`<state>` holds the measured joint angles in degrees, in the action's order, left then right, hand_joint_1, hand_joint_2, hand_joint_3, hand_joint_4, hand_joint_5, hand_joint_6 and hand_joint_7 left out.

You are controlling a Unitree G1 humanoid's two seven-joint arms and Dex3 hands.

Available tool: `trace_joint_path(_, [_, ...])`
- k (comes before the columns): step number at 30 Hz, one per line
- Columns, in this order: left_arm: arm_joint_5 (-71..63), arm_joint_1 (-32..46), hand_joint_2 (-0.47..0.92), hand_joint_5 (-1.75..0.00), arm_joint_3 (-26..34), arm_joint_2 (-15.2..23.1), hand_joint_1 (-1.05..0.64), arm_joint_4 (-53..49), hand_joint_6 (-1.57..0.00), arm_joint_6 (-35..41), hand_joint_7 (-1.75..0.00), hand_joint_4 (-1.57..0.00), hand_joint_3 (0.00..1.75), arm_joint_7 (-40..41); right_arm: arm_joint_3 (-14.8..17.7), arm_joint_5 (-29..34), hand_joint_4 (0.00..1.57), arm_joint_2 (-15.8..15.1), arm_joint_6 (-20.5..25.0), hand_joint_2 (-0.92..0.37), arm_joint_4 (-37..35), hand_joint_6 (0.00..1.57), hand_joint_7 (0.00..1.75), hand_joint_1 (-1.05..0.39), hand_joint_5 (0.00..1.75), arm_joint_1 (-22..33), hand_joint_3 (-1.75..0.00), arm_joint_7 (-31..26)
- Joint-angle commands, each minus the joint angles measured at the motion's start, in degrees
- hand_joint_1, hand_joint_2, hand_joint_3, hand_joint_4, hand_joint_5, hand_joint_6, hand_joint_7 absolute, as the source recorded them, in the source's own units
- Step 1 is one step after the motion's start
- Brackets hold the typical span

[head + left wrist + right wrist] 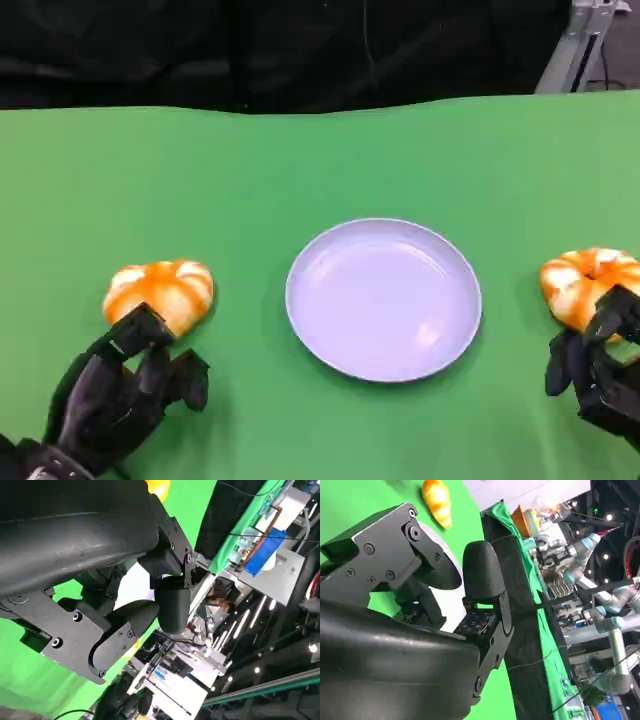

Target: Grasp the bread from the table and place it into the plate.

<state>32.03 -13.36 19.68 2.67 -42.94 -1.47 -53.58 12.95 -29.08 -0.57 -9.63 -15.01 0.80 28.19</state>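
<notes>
On the green table (300, 170), the empty plate (383, 299) lies mid-table between two breads, and either nearly closed, empty hand, left hand (120, 395) beside left bread (160, 292) or right hand (600, 365) touching right-edge bread (585, 285), could nudge its roll away.

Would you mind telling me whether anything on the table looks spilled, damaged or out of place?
Nothing stands out. The plate sits flat and empty on the green table, with one intact bread on its left and another on its right.
</notes>
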Motion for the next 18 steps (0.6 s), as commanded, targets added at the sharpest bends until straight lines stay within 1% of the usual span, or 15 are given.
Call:
trace_joint_path(1, [-0.21, -0.61, 0.46, -1.75, 0.23, 0.75, -0.12, -0.12, -0.88, -0.9, -1.45, -0.85, 1.3, 0.07, 0.69, 0.31, 0.91, -0.46, -0.01, -0.45, 0.43, 0.78, 1.63, -0.03, 1.75, -0.28, -1.39, -0.57])
trace_joint_path(6, [-0.16, -0.63, 0.46, -1.75, 0.21, 0.61, -0.12, -0.11, -0.88, -0.56, -1.46, -0.85, 1.3, 0.44, 0.78, 0.44, 0.92, -0.46, -0.02, -0.45, 0.42, 0.78, 1.63, -0.03, 1.75, -0.29, -1.39, -0.83])
trace_joint_path(10, [0.35, -1.28, 0.46, -1.75, 0.58, 0.71, -0.12, -1.79, -0.87, -0.63, -1.45, -0.84, 1.3, -1.03, 0.93, 0.48, 0.92, -0.29, -0.53, -0.45, -0.44, 0.78, 1.63, -0.03, 1.75, -0.46, -1.39, -0.69])
trace_joint_path(15, [-0.41, -1.58, 0.47, -1.75, 0.77, 0.59, -0.12, -3.33, -0.87, -3.28, -1.45, -0.84, 1.29, -1.25, 1.04, 0.43, 0.92, -0.38, -0.7, -0.46, -1.49, 0.79, 1.64, -0.03, 1.75, -0.78, -1.39, -0.04])
trace_joint_path(17, [-1.66, -1.12, 0.47, -1.75, 0.9, -0.36, -0.09, -3.17, -0.86, -8.82, -1.43, -0.82, 1.27, 0.25, 1.19, 0.11, 0.92, -0.36, -0.83, -0.46, -2.08, 0.79, 1.64, -0.02, 1.75, -1.08, -1.4, 0.45])
trace_joint_path(18, [-2.54, -0.97, 0.47, -1.75, 1.15, -1.04, -0.09, -3.57, -0.85, -13.55, -1.41, -0.82, 1.27, 1.05, 1.24, 0.09, 0.92, -0.33, -0.88, -0.46, -2.25, 0.79, 1.64, -0.02, 1.75, -1.18, -1.4, 0.49])
